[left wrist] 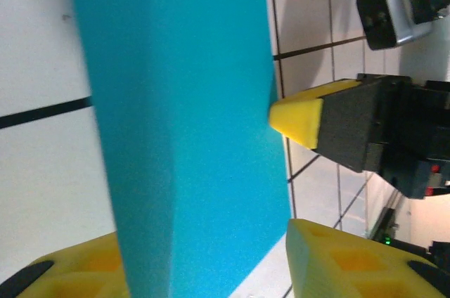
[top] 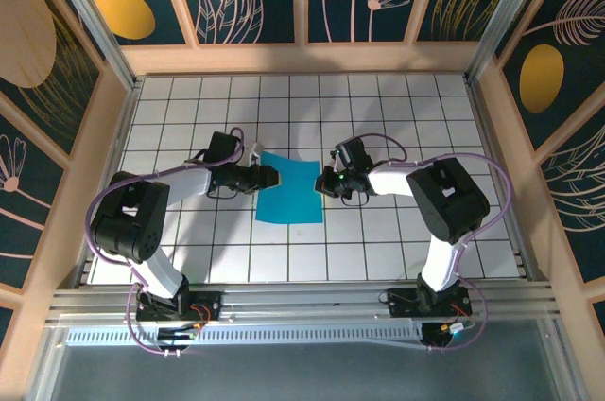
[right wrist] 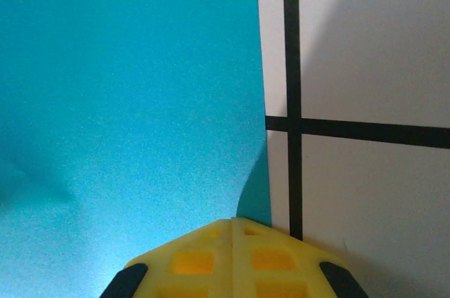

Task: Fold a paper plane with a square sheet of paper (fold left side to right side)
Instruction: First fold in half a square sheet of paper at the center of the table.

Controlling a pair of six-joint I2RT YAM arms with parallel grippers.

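The square sheet of paper point(top: 288, 191) lies mid-table as a cyan-blue unfolded square. My left gripper point(top: 267, 176) is at its left edge. In the left wrist view that gripper point(left wrist: 204, 256) stands open, and the paper point(left wrist: 183, 122) runs between its yellow fingers point(left wrist: 337, 263) with one long crease. My right gripper point(top: 324, 182) is at the paper's right edge. Its yellow fingers are shut tip to tip point(right wrist: 232, 222) and rest on the edge of the paper point(right wrist: 126, 101), with a darker shadow beside them. The same shut right gripper point(left wrist: 295, 119) touches the paper's edge in the left wrist view.
The white tiled table point(top: 397, 250) has free tiles on every side of the paper. Wooden walls point(top: 104, 136) close in the left, right and back. A metal rail point(top: 302, 302) carrying both arm bases runs along the near edge.
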